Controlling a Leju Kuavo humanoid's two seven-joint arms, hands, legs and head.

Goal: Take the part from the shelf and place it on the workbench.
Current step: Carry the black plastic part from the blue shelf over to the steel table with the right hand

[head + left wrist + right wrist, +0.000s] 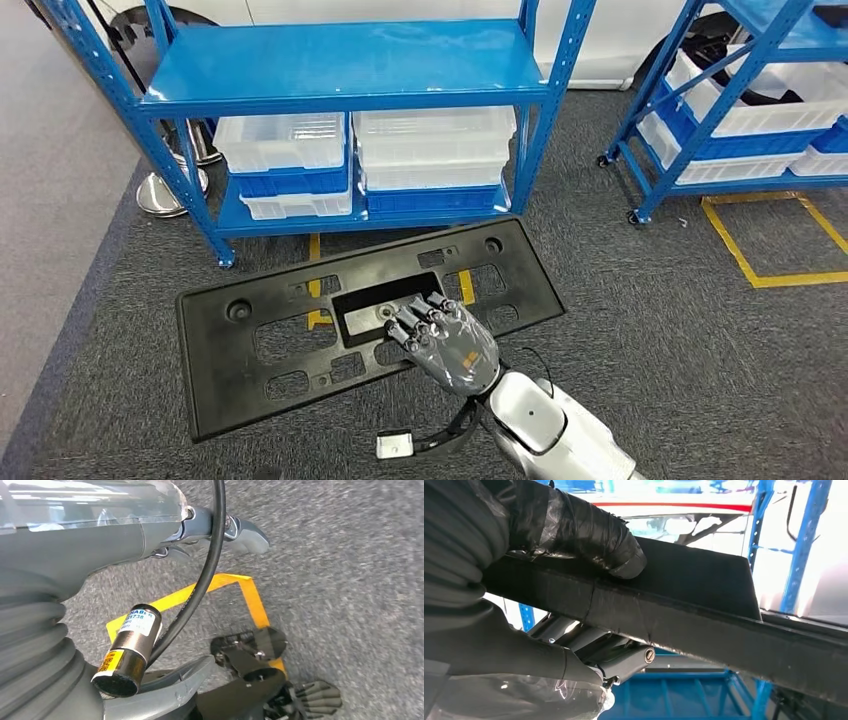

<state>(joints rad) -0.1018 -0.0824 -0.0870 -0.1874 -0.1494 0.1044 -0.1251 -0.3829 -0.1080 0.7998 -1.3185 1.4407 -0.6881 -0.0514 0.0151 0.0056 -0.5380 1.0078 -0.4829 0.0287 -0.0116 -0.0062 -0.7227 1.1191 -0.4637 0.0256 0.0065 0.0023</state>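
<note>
In front of the blue shelf (345, 75), seen from the head, the right hand (445, 340) grips the flat black plastic part (365, 320) at its middle; its long side runs left to right, up off the grey carpet (650, 320).

Near the left wrist, the left hand (220, 532) hangs over carpet, fingers curled, holding nothing.

By the right wrist, the thumb (589, 532) presses on the part's hard, thin edge.

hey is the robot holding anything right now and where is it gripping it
Yes. The right hand holds the flat black plastic panel, gripping the edge of its middle opening. The left hand holds nothing.
</note>
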